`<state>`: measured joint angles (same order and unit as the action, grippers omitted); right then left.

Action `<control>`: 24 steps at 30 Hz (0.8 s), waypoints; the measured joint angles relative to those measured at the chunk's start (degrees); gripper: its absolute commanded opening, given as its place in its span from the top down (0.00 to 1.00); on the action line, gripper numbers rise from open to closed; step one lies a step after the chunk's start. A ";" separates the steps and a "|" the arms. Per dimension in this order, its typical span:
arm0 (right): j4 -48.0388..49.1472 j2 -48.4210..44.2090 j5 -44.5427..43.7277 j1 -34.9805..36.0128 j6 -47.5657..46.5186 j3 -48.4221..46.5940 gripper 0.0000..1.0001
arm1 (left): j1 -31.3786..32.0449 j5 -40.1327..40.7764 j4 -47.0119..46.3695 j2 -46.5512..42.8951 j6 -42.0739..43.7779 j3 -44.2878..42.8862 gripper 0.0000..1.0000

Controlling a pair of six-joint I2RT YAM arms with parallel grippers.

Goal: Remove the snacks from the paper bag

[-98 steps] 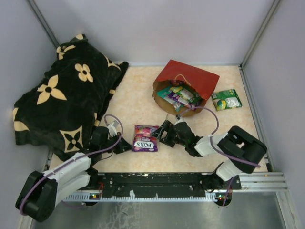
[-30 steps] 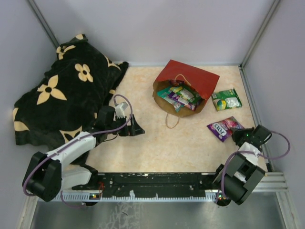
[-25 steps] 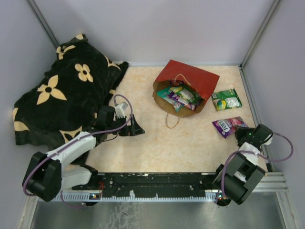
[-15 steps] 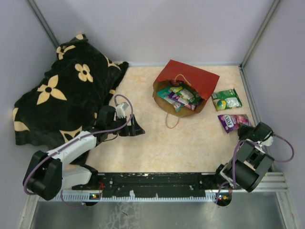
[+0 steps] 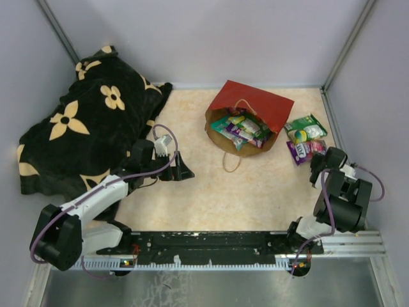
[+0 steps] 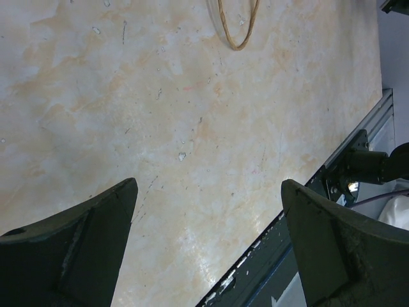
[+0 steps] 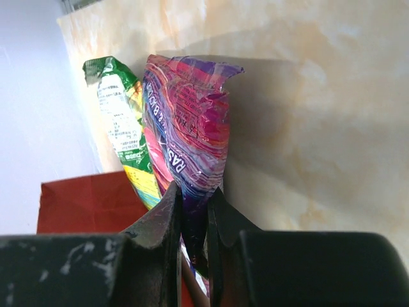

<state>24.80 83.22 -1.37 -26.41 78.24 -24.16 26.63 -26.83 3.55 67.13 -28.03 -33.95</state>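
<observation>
Top view: paper bag [image 5: 255, 109] upper centre, snacks [image 5: 241, 130] inside; right gripper [image 5: 316, 164] at right edge pinching purple packet [image 5: 304, 151] beside green packet [image 5: 305, 128].
Left wrist: left gripper [image 6: 209, 192] wide, empty, above worktop [image 6: 192, 96].
Right wrist: jaws narrow on purple packet.
</observation>
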 measured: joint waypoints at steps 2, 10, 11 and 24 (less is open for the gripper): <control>0.85 2.14 -1.31 0.07 0.48 -1.53 0.98 | 0.00 0.09 0.24 -0.35 0.04 0.00 0.01; 3.67 11.61 -5.09 0.94 0.92 -10.23 0.97 | 0.00 0.24 0.52 -0.48 0.00 0.15 0.01; 4.22 13.07 -5.53 1.40 0.96 -11.30 0.96 | 0.00 0.24 0.52 -0.48 -0.02 0.15 0.01; 3.06 11.67 -4.81 3.91 -4.26 -12.04 0.27 | 0.00 0.46 1.20 -1.33 -0.39 2.49 0.01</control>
<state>27.86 94.89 -6.17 -22.50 73.97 -36.21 26.63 -26.37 4.75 65.80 -28.42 -31.46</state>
